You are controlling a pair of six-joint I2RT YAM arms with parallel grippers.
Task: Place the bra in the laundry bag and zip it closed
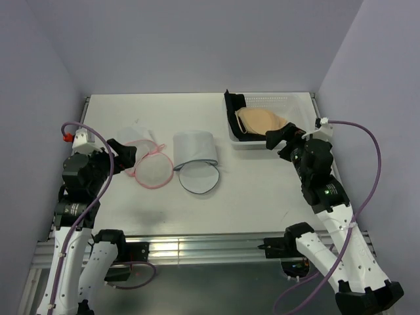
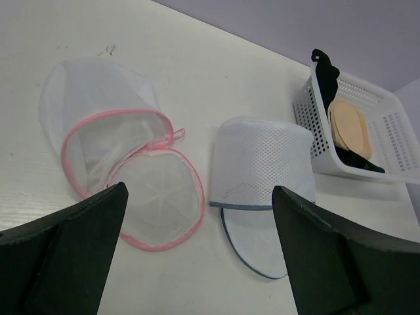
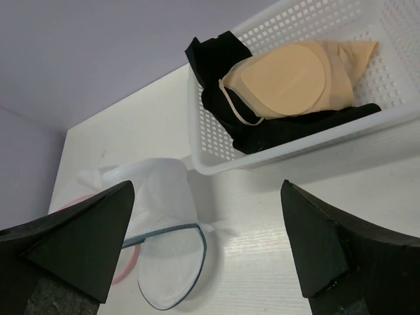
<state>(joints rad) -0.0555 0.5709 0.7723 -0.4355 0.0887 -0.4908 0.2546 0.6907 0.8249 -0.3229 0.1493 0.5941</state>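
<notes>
The right gripper [image 1: 281,140], wide open and empty like the left gripper [image 1: 128,154], hovers beside the basket [image 1: 270,98] holding the bra [image 1: 257,121]; the laundry bag [image 1: 195,148] lies unzipped, so every step remains.

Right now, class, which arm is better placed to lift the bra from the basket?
The right arm: its open fingers hover beside the white basket holding the beige bra. The left arm sits across the table, by the pink-trimmed laundry bag.
</notes>
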